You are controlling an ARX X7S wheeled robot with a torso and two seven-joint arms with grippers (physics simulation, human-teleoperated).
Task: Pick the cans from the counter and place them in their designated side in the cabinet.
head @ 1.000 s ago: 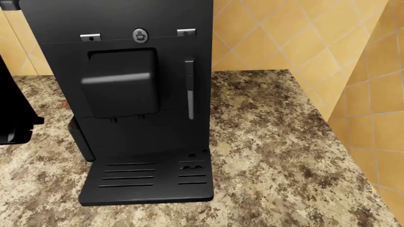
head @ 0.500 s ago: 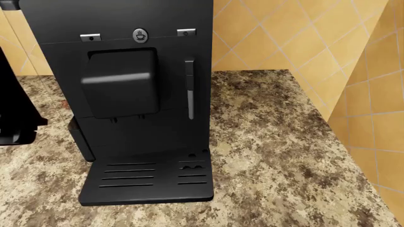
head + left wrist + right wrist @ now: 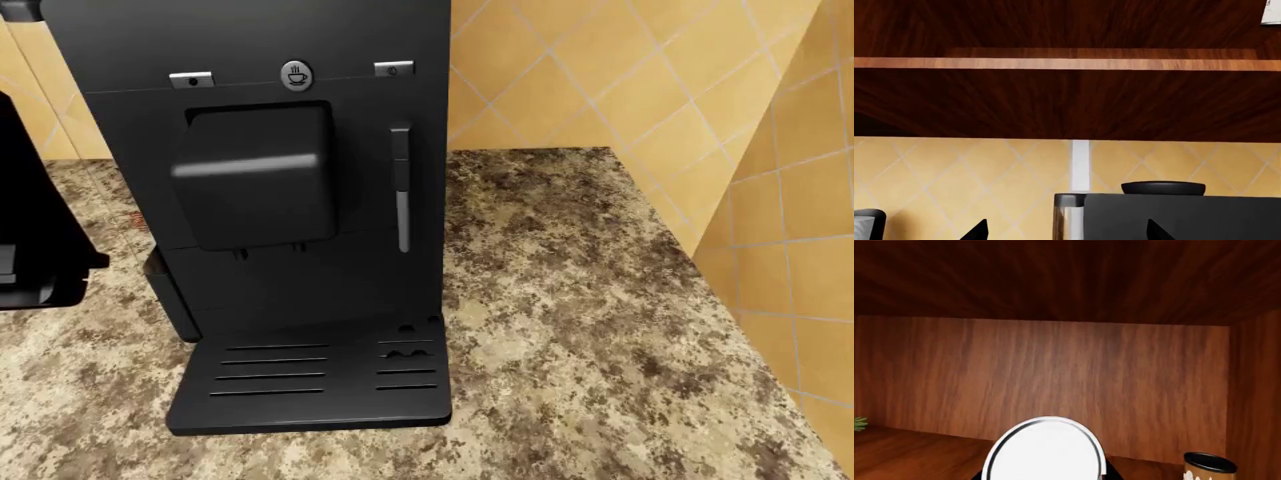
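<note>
Right wrist view: the right gripper (image 3: 1045, 475) is almost wholly hidden behind a can (image 3: 1045, 452) whose white, silver-rimmed end faces the camera; only dark bits of the gripper show at the can's lower edges, so it reads as clamped on that can, held inside the wooden cabinet (image 3: 1054, 380) just above the shelf (image 3: 914, 452). The label is not visible from this angle, so I cannot tell which tin this is. A second can (image 3: 1209, 467), dark-topped with a brown-and-white label, stands upright on the shelf near the cabinet's side wall, apart from the held one. A scrap of green (image 3: 858, 423) shows at the opposite edge; unidentifiable. Left wrist view: the left gripper (image 3: 1066, 231) shows two dark fingertips (image 3: 977, 231) spread wide with nothing between them, so it is released and empty, pointed at the tiled wall (image 3: 961, 175) below the cabinet underside (image 3: 1067, 100), with the top of the black coffee machine (image 3: 1174, 215) ahead. Head view: coffee machine (image 3: 267, 180) on the speckled counter (image 3: 601, 330); no can is visible on the counter here, and a dark part of the left arm (image 3: 34, 240) sits at the frame edge. Handling judgement: small tin, stiff, light, smooth-sided and likely slippery; grip the cylinder wall mid-height, firmly, and set it base-down so it cannot roll.
</note>
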